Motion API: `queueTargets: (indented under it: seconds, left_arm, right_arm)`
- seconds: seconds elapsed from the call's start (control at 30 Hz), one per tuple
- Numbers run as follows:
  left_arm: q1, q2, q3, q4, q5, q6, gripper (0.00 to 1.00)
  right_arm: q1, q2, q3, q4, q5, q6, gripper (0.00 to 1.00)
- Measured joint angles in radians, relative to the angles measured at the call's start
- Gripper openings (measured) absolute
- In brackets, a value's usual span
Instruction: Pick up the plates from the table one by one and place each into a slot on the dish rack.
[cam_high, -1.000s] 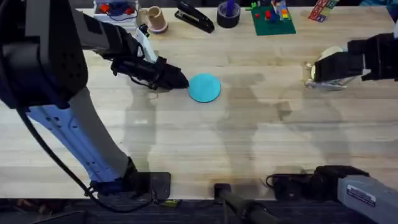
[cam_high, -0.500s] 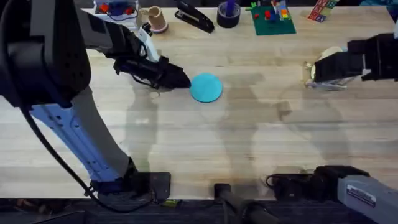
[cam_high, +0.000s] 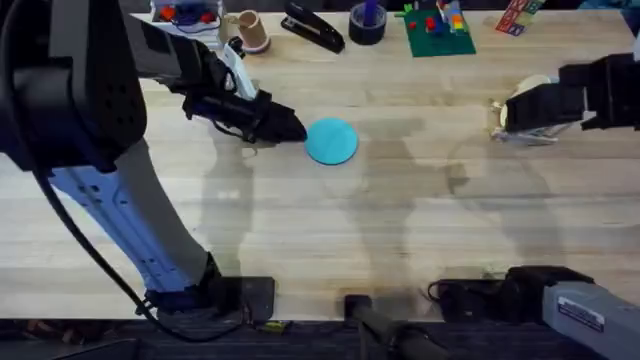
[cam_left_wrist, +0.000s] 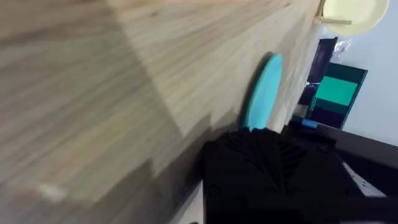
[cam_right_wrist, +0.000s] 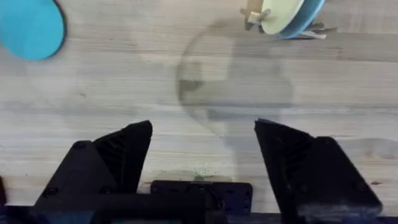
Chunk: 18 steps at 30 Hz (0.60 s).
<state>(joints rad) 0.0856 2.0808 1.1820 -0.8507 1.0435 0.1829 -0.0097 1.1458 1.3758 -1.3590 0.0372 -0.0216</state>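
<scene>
One turquoise plate (cam_high: 330, 141) (flat) touches left pincer (cam_high: 292, 130), grip unclear; right pincer (cam_right_wrist: 202, 140) wide.

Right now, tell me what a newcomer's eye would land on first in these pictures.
The bright turquoise plate lying flat near the middle of the pale wooden table catches the eye first, with the left end effector at its edge. Next comes the dish rack toward the table's right side, already holding a pale yellow plate with a light blue plate behind it, and the right end effector open above bare wood.

Black stapler (cam_high: 313, 27), dark tape roll (cam_high: 367, 22), green board with toy bricks (cam_high: 439, 28), soft overlapping shadows
</scene>
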Motion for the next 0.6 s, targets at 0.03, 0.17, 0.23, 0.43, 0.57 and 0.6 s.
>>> queueTargets:
  seconds: [0.03,0.17,0.23,0.43,0.57,0.6]
  left_arm:
    - [0.000,0.002,0.004,-0.009,0.000,0.006,0.040]
    - [-0.003,0.008,0.019,-0.059,-0.015,0.043,0.040]
    - [-0.005,0.008,0.024,-0.079,-0.026,0.053,0.041]
    - [-0.019,-0.042,0.025,-0.123,-0.056,0.052,0.040]
    - [-0.023,-0.157,0.027,-0.150,-0.062,0.044,0.038]
    - [-0.023,-0.185,0.029,-0.155,-0.061,0.042,0.038]
  right_arm:
    - [0.000,0.000,0.000,0.000,0.000,0.000,0.995]
    - [0.000,0.000,0.000,0.000,0.000,0.000,0.995]
    - [0.000,0.000,0.000,0.000,0.000,0.000,0.995]
    - [0.000,0.000,0.000,0.000,0.000,0.000,0.993]
    - [0.000,0.000,0.000,0.000,0.000,0.000,0.995]
    - [0.000,0.000,0.000,0.000,0.000,0.000,0.995]
